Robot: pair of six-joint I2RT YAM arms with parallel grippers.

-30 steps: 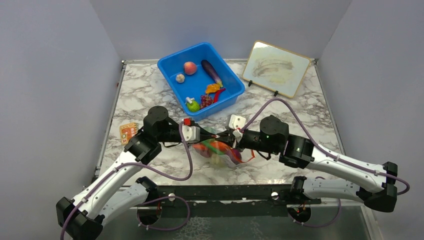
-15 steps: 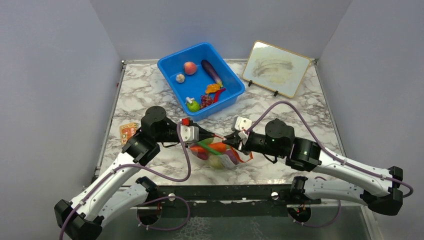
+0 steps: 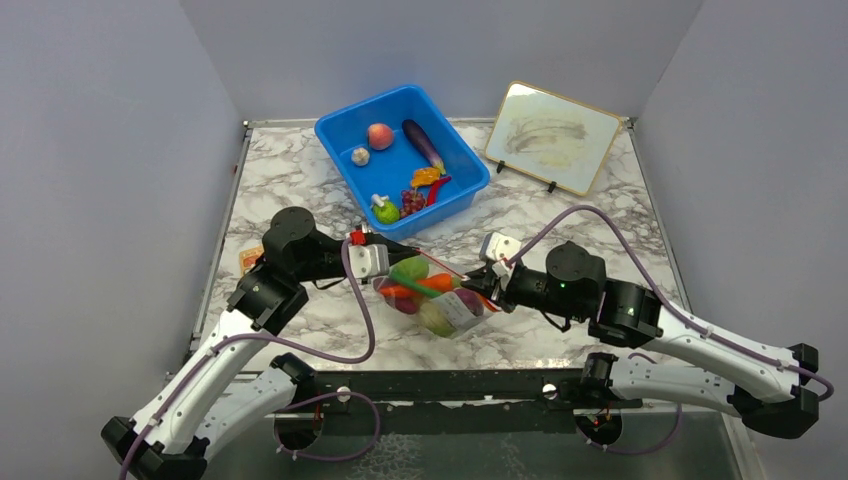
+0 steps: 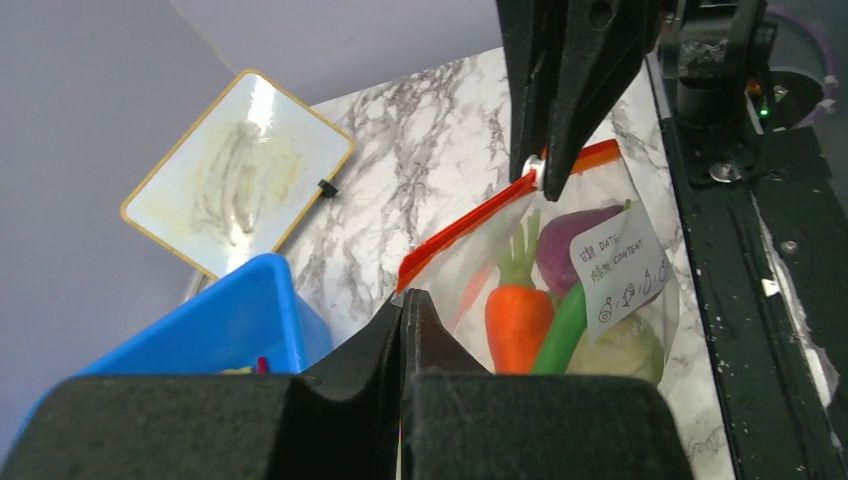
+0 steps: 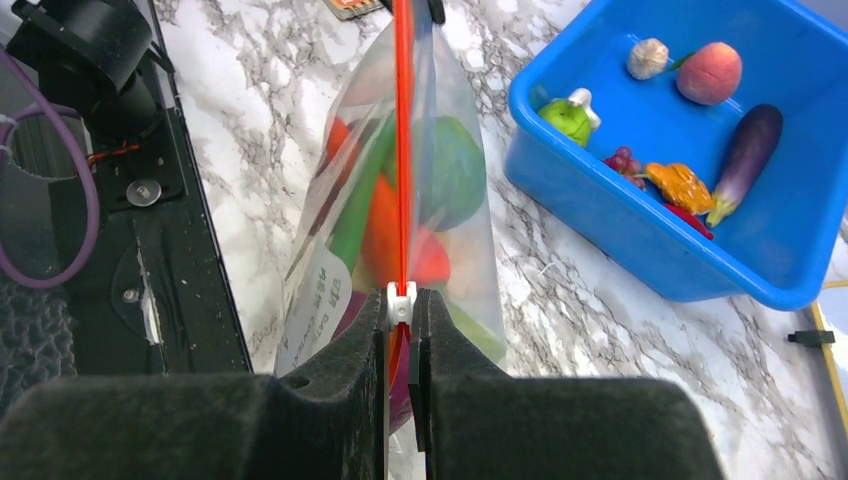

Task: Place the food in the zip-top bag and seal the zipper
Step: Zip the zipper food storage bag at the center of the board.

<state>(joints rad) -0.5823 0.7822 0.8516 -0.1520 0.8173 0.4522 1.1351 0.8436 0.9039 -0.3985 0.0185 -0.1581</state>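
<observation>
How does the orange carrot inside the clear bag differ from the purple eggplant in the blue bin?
Colour: the carrot is orange with a green stem; the eggplant is dark purple.
Place: the carrot is inside the zip-top bag; the eggplant lies in the blue bin.
Pose: the carrot's stem points toward the zipper; the eggplant lies flat on the bin floor.
Both are long toy vegetables.

The left gripper point(image 4: 402, 298) and right gripper point(image 5: 400, 300) have drawn apart. The red-orange zipper strip point(image 5: 402, 150) of the clear plastic bag point(image 5: 455, 262) — bunched before — now stretches straight.
</observation>
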